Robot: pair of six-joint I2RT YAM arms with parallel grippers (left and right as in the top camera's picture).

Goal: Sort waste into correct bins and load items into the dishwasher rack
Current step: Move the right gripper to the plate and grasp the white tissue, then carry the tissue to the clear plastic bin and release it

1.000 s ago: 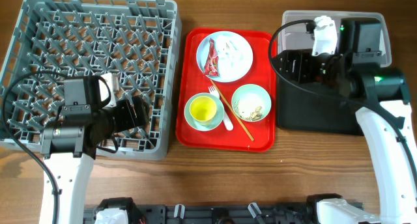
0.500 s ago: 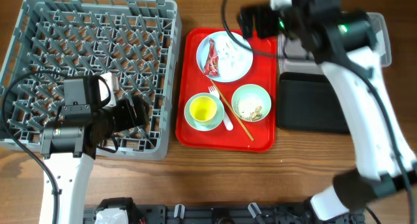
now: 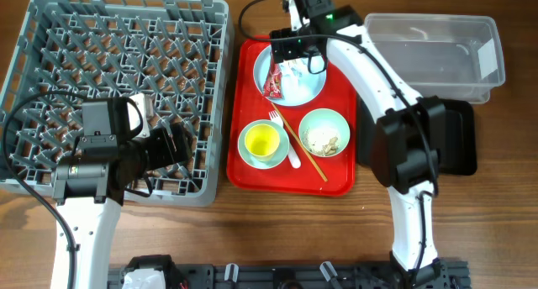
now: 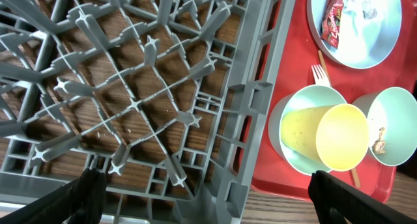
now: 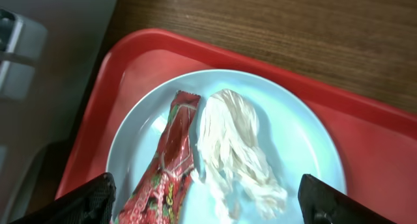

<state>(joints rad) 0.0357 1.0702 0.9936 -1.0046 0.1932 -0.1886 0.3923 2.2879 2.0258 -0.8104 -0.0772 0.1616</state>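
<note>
Now that the right hand has swung away from the clear rectangular plastic tub and the shallow black rectangular tray, where it hung a second ago, the right pincer hovers over the far end of the red serving tray. Its two fingers stand wide apart at the lower corners of the right wrist view and grip nothing. The tub is almost uncovered again, but the arm still covers part of the black tray. This reads as the start of a waste pick, with no piece of waste lifted yet.

Directly beneath the right pincer sits the round pale blue plate. On it lie the small red snack wrapper and the white crumpled scrap, side by side and touching. The wrapper is a narrow strip. Its long axis runs from a far end out ahead of the pincer back toward the fingers, tilting slightly toward the finger on the rack side. That axis lies roughly crosswise to the line between the fingertips, so the fingers would probably close across its narrow width.

The left pincer has not moved. It hangs spread and empty above the tray side of the large grey lattice dishwasher rack on the wooden desk.
</note>
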